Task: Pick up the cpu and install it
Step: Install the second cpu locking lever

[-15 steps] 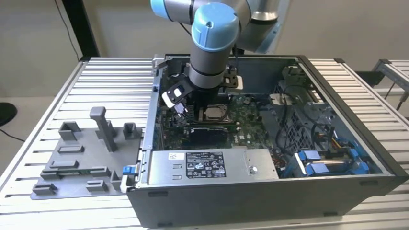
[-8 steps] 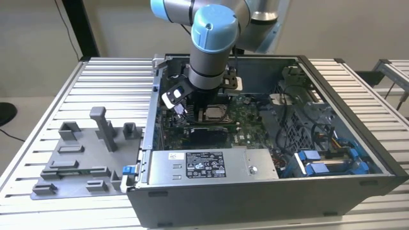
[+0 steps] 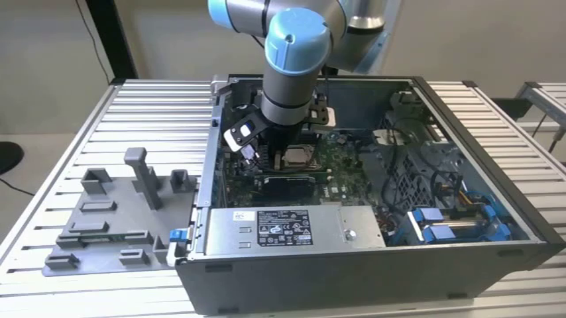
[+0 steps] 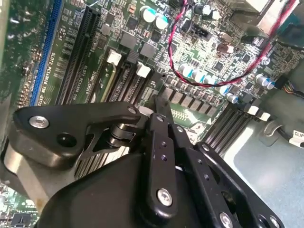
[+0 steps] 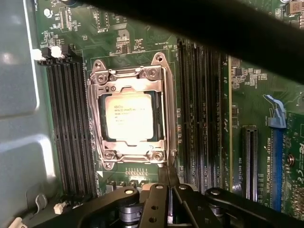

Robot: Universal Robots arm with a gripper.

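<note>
1. Closest to the lens in the second wrist view: pincer (image 4: 159,107), black linkages and bolts, fingers (image 4: 160,114) pressed together into one thin tip, nothing pinched.
2. Same closed tip in the first wrist view (image 5: 167,176), hovering just beside the socket (image 5: 129,122) edge, over the board (image 5: 247,95).
3. Seen from the first wrist view alone: cpu (image 5: 129,116), silvery top, seated flat inside the socket frame, faint print too small to read.
4. Flanking the socket there: dark memory slots (image 5: 202,109) on both sides.
5. Seen from the second wrist view: red-and-black wire (image 4: 209,78) looping over the board, and capacitors (image 4: 154,16).
6. Exterior view adds the wider scene: arm (image 3: 296,59) reaching down into the open case (image 3: 495,199), cpu (image 3: 296,156) below it.
7. Also there: power supply (image 3: 292,228) with a white label, print unreadable.
8. Grey tray (image 3: 106,218) with upright posts on the ribbed counter (image 3: 150,112), toward the exterior view's left, well apart from the case interior.
</note>
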